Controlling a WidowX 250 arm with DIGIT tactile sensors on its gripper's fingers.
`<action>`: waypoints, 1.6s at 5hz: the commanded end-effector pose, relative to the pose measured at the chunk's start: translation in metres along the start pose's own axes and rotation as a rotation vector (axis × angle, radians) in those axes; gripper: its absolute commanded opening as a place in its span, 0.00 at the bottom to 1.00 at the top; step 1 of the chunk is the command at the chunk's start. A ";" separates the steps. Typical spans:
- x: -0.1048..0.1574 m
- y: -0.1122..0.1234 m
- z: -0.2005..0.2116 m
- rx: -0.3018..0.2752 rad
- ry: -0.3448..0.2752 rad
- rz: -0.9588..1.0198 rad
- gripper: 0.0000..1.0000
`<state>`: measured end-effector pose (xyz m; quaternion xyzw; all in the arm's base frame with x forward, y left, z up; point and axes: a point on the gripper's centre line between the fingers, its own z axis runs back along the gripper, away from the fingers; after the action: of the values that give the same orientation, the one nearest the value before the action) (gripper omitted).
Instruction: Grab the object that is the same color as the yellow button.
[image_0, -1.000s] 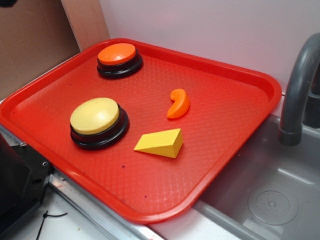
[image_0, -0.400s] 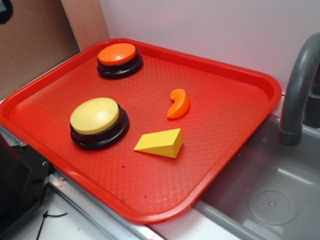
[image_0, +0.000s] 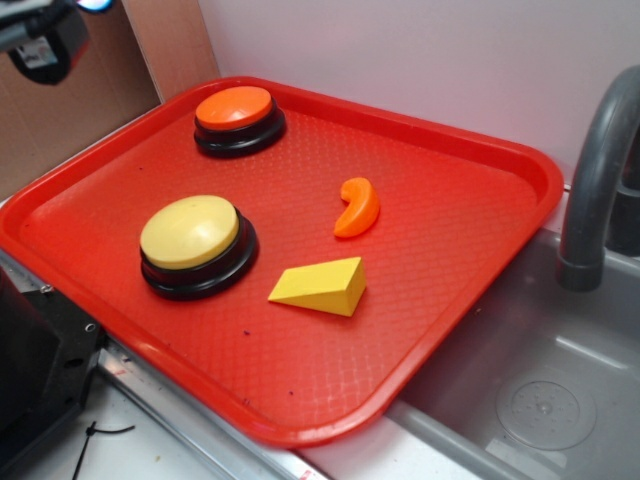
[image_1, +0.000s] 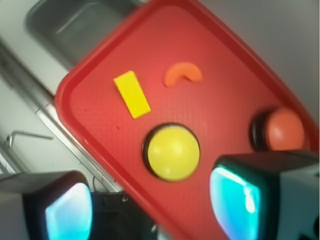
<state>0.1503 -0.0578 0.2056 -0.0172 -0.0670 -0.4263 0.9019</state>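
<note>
The gripper (image_0: 45, 40) has entered the exterior view at the 10 o'clock corner; a second ago that corner showed only a dark sliver. It now hangs high, off the tray (image_0: 470, 140), well apart from everything on it. Nothing on the tray has moved over the same interval.

In the wrist view the two fingers (image_1: 65, 207) sit at the bottom edge with a wide gap between them and nothing in it: the jaws stand spread and empty. That view is blurred, so the exact spread is uncertain.

The yellow button (image_0: 190, 232) sits at the tray's 9 o'clock side. The wedge (image_0: 320, 285), matching it in colour, lies flat on the tray just beside the button at the button's 4 o'clock, not touching it. The orange crescent (image_0: 357, 207) lies near the wedge's 12 o'clock; the orange button (image_0: 235, 108) sits at the tray's 11 o'clock.

Judgement: the approach has only begun. The arm must travel toward 4 o'clock across the yellow button, descend, and close on the wedge, not the crescent.
</note>
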 end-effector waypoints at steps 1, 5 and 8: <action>0.035 -0.010 -0.039 0.056 -0.076 -0.286 1.00; 0.079 -0.010 -0.142 -0.016 -0.076 -0.258 1.00; 0.082 -0.019 -0.185 -0.046 0.006 -0.304 1.00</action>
<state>0.2006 -0.1389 0.0212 -0.0297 -0.0271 -0.5583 0.8287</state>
